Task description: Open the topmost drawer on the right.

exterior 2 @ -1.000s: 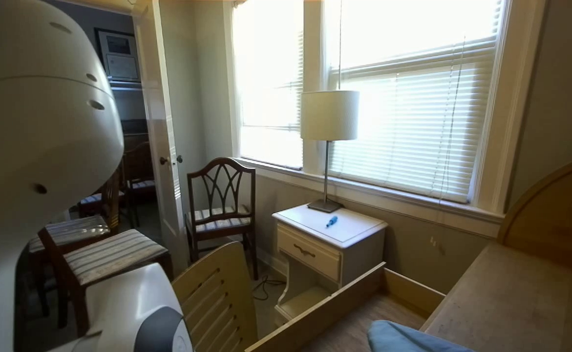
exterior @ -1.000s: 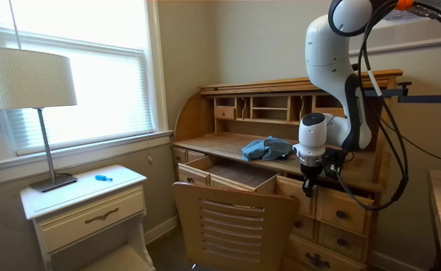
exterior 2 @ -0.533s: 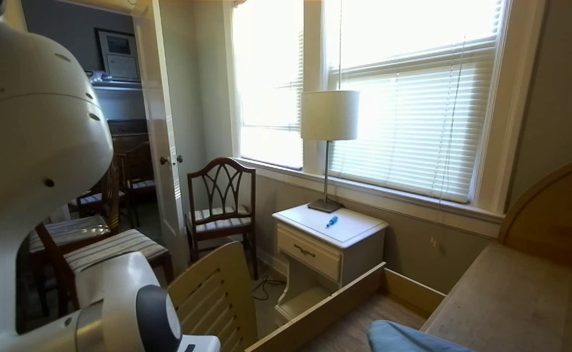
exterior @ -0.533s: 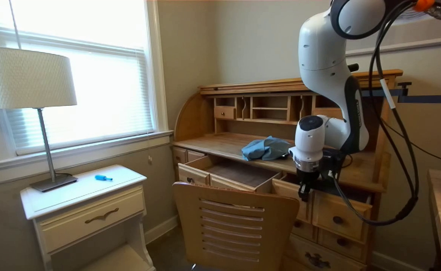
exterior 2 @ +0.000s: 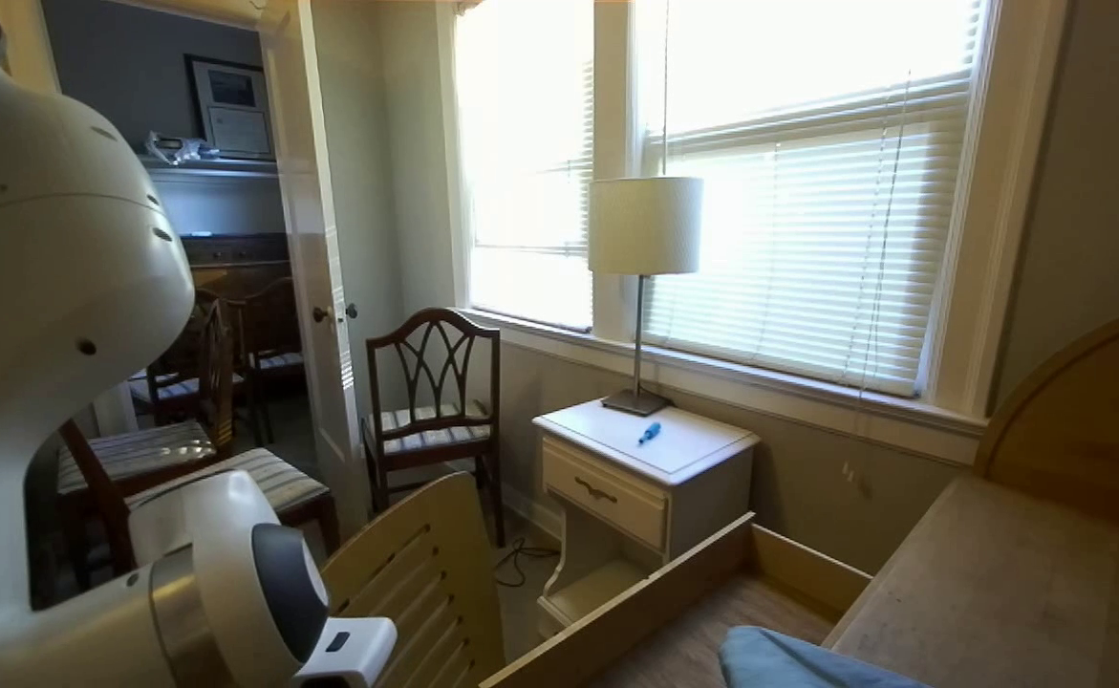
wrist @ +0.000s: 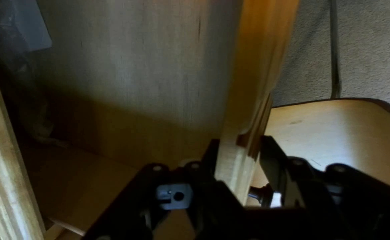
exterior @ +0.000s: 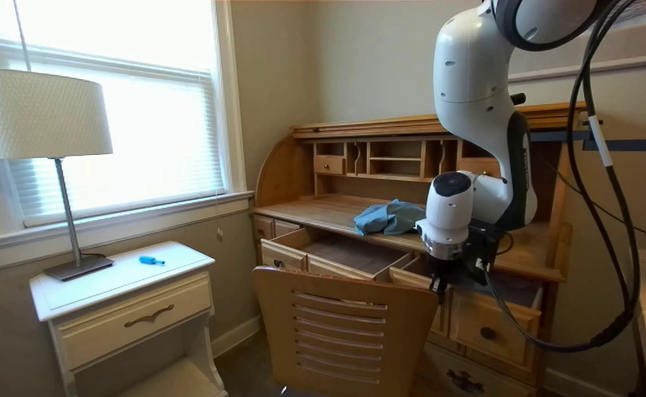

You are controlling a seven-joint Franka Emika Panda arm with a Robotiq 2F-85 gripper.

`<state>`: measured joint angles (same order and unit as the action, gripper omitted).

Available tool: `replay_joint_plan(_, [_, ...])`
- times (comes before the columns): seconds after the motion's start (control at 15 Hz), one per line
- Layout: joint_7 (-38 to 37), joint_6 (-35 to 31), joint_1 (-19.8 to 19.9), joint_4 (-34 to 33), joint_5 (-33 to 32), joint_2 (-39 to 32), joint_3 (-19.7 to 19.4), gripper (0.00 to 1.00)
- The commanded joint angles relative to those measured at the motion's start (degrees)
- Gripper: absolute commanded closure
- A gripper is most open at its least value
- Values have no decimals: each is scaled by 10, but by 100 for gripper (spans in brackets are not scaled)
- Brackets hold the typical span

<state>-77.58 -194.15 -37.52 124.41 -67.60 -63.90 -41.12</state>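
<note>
The topmost drawer on the right is honey-pine with raised panels and a dark knob. It shows in an exterior view [exterior: 494, 325], pulled part-way out of the desk. In the wrist view, its front board [wrist: 259, 50] runs between my fingers. My gripper [wrist: 238, 146] is shut on the top edge of that board, one finger inside the drawer and one outside. A dark knob [wrist: 264, 195] shows just below the outer finger. The gripper also shows in an exterior view [exterior: 438, 289], at the drawer front behind the chair back. The remaining exterior view hides the gripper and this drawer.
A wooden chair [exterior: 345, 331] stands close before the desk. A wider drawer [exterior: 350, 253] beside it is open. A blue cloth [exterior: 390, 216] lies on the desktop. A white nightstand [exterior 2: 607, 449] holds a lamp. Clear plastic and a pale card [wrist: 31, 26] lie inside the gripped drawer.
In an exterior view, my gripper has moved down and left, away from the desk. The topmost right drawer has slid further out with it; its interior now shows.
</note>
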Motion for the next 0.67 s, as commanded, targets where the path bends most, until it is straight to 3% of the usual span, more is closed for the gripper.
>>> replay_joint_plan(0.0, [-11, -8, -52, -31, 18, 29, -9, 89])
replay_joint_plan(0.6, [-6, -43, -29, -53, 25, -2, -13, 88])
